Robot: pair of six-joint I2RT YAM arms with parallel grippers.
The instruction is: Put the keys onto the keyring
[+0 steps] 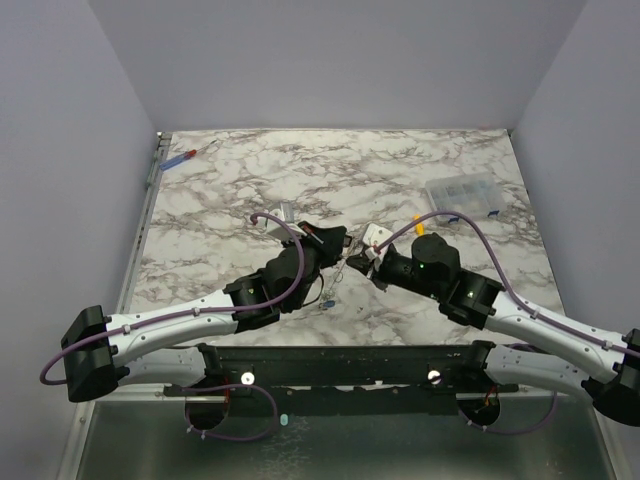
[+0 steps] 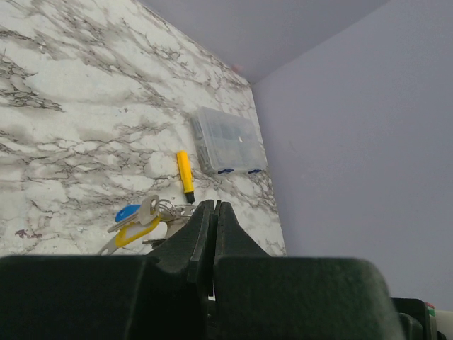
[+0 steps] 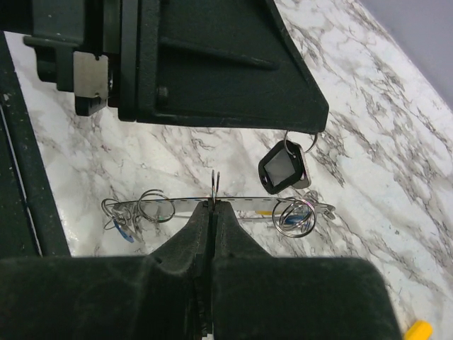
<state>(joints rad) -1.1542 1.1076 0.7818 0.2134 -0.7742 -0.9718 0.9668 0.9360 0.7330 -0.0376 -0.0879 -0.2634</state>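
only right wrist view shows right gripper (image 3: pixel 214 205) pinched on keyring (image 3: pixel 213 185); left gripper (image 2: pixel 214 207) closed, keys (image 2: pixel 134 221) beyond.

Losing lower part of keys (image 2: pixel 138 221) behind own jaws in left wrist view. Can't tell which small rings sit on keyring (image 3: pixel 244 202), edge-on from right wrist. Getting only a sliver of yellow screwdriver (image 3: pixel 419 329) at that view's corner. Can't read clear box (image 1: pixel 462 190) contents.

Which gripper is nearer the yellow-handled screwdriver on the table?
Right. The yellow-handled screwdriver lies just behind the right gripper, close beside its wrist on the far side. The left gripper sits farther to the left of it.
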